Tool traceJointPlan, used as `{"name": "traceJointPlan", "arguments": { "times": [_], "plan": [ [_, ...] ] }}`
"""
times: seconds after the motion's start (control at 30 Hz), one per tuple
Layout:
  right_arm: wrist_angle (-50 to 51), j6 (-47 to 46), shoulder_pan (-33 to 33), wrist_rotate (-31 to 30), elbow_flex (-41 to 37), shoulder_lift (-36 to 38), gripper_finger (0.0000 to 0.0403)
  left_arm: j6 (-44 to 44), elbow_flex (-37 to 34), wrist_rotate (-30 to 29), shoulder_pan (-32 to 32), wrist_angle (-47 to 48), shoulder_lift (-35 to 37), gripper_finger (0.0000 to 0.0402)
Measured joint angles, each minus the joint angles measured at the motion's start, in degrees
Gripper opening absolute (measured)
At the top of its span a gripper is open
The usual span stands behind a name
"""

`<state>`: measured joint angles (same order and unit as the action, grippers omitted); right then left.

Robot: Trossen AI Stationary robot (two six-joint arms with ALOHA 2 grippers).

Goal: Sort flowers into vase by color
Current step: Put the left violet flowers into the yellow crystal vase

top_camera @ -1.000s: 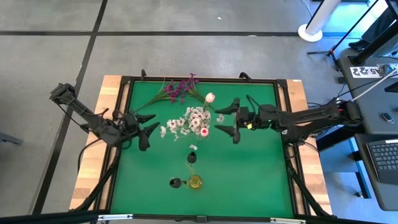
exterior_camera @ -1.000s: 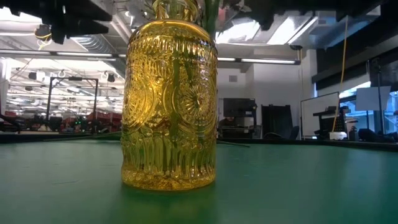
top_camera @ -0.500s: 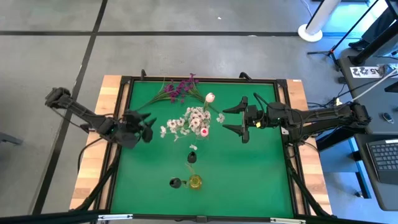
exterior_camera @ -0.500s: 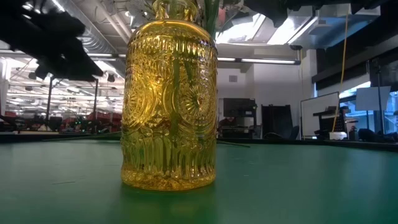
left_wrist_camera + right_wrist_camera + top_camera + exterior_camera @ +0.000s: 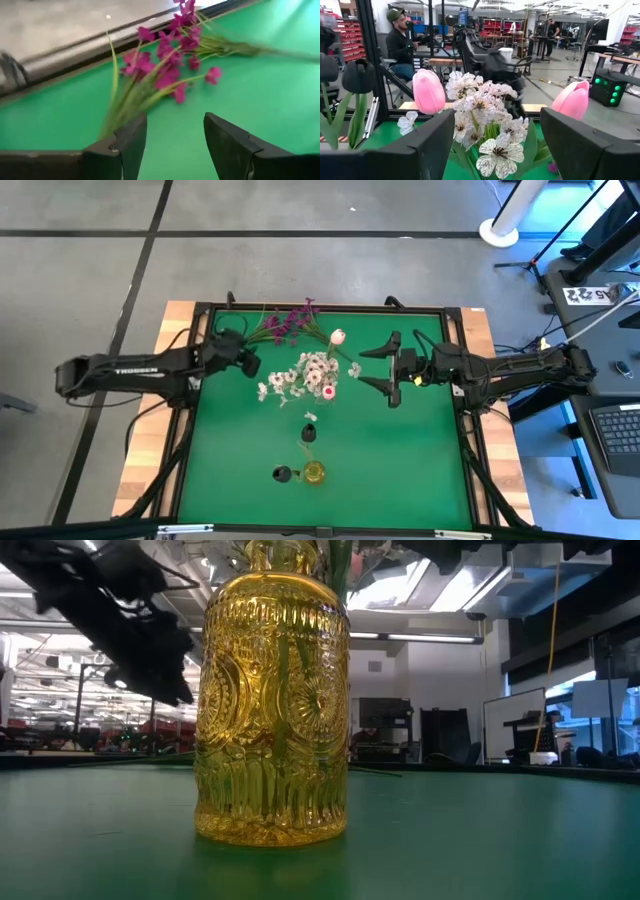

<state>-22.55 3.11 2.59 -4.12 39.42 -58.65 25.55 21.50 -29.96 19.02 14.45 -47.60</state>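
Magenta sprigs lie flat by the table's far edge, some stems pointing toward the left, others toward the right. My left gripper is open just short of their left stem ends, which run close past one finger. White blossoms and pale pink tulips stand upright mid-table. My right gripper is open just to their right, facing them. Dark buds sit nearer the front. A yellow glass vase stands near the front edge with green stems in it.
A raised black frame borders the green mat, with wooden margins outside it. Open mat lies to the vase's left and right. A person sits beyond the table's left side, seen in the right wrist view.
My left arm has swung from the mat's left middle toward the far edge and stretched out, bringing its gripper up to the magenta sprigs' left stem ends. My right gripper has drawn back slightly toward the table's right, away from the white blossoms.
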Motion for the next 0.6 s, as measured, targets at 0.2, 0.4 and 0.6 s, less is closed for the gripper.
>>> {"name": "traceJointPlan", "arguments": {
  "times": [0.2,0.4,0.6],
  "plan": [
    [0.1,0.0,0.0,1.4,0.0,0.0,0.0292,-9.2,6.0,2.4,7.9,3.0,-10.3,0.0192],
    [0.1,0.2,0.0,2.2,0.0,0.0,0.0292,-15.0,14.7,4.8,13.8,10.1,-22.8,0.0192],
    [1.9,0.2,0.0,2.2,0.0,0.0,0.0292,-16.4,21.5,9.3,20.8,23.4,-34.1,0.0192]
  ]
}}
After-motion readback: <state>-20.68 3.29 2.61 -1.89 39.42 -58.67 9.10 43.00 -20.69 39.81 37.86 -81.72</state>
